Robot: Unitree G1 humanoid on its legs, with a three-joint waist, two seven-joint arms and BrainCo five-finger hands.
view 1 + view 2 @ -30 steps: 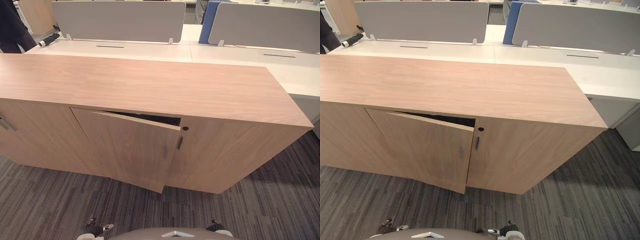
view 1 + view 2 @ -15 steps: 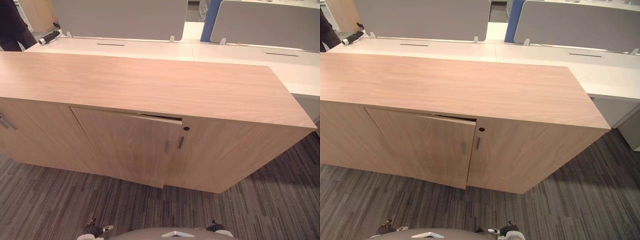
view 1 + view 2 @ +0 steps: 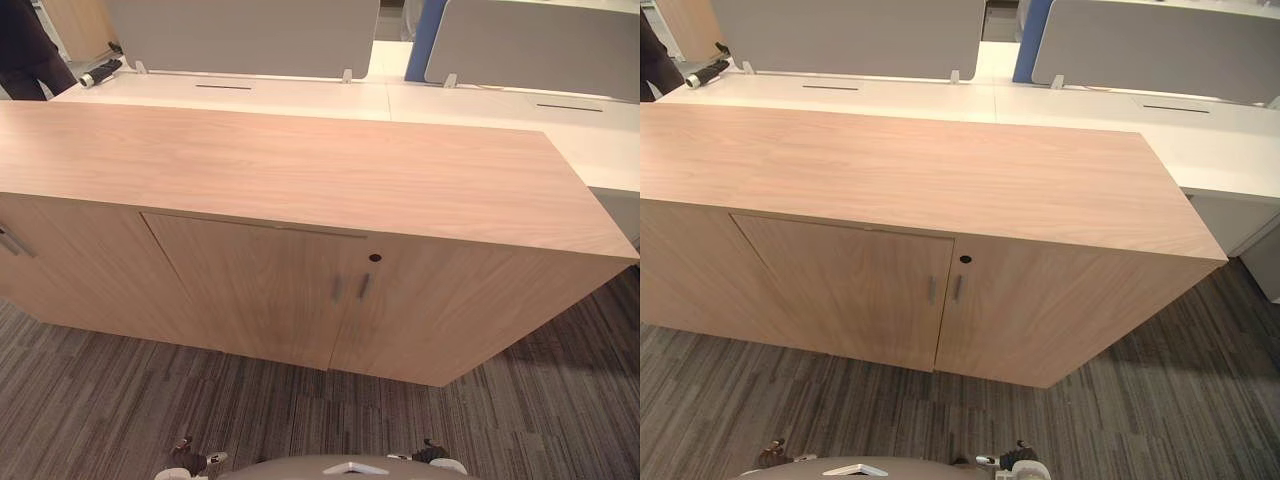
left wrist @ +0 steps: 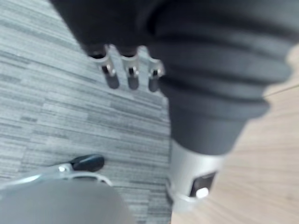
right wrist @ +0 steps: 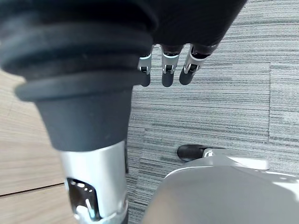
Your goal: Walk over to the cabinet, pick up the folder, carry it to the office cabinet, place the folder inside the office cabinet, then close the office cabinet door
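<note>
Shut now, the door [image 3: 255, 290] of the wooden cabinet [image 3: 300, 170] is sitting flush with the front; 1 second ago it was standing well ajar, and 0.5 seconds ago it was showing a thin dark gap at its top edge. Its slim metal handle [image 3: 336, 289] is sitting just beside the matching handle of the neighbouring door [image 3: 450, 310], and a small round keyhole [image 3: 375, 258] is showing just above the 2 handles. The cabinet is standing on grey striped carpet [image 3: 120, 400], and its top is lying bare.

With the doors shut, I cannot tell where the folder is lying.

The left hand [image 4: 133, 70] is hanging over the carpet close to the cabinet's wood, its fingers loose and holding nothing. The right hand [image 5: 168, 65] is hanging the same way over the carpet, fingers relaxed and gripping nothing.

Behind the cabinet, white desks [image 3: 300, 95] are carrying grey screens [image 3: 240, 30]. A person in dark clothing [image 3: 25, 50] is standing at the far left corner, near a dark rod-shaped object [image 3: 100, 73] on the desk.
</note>
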